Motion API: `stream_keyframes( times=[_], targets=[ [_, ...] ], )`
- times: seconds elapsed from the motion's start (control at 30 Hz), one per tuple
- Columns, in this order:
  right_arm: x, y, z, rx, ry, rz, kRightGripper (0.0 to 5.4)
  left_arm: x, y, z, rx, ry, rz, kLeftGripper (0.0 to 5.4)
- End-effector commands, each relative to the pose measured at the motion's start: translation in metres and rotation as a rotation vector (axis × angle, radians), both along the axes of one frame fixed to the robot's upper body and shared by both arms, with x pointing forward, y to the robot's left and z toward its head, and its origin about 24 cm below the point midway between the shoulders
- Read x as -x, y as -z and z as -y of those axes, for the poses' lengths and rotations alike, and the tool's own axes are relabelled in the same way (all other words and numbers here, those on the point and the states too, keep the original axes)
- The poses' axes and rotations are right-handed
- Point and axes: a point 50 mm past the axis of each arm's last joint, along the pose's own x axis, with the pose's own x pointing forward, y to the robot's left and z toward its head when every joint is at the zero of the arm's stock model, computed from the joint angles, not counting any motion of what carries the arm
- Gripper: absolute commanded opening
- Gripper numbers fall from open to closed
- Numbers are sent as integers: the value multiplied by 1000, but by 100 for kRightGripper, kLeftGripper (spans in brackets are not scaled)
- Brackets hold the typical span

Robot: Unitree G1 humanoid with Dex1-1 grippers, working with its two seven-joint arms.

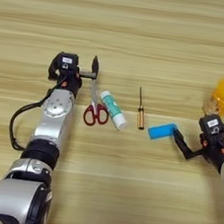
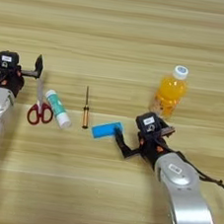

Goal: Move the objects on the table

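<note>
On the table (image 1: 143,38), the scissors (image 1: 95,109), glue stick (image 1: 113,109), screwdriver (image 1: 141,110) and block (image 1: 161,131) lay in a row from left to right. The bottle (image 2: 169,95) stood behind and right of the block. The left gripper (image 1: 91,71) was just behind the scissors, the right gripper (image 2: 121,142) against the block's right end.

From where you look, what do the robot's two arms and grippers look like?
Both arms have silver-grey shells with black joint rings. The left gripper and right gripper are black, with two black fingers, orange accents and a small white label on top. A black cable loops beside the left arm.
</note>
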Motion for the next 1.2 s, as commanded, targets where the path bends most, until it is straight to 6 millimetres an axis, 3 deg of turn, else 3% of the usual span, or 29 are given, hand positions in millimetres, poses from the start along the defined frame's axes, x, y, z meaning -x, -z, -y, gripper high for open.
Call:
stream_keyframes(
  times=[0.03,0.67,1.2],
  targets=[
    [2,5,5,40,4,-43,536,1,2,2,-3,-1,-16,540],
    [-9,32,7,57,56,-123,536,1,2,0,-3,-1,-17,540],
    [-29,45,7,-50,182,-98,536,1,2,-3,-4,0,-17,540]
  ],
)
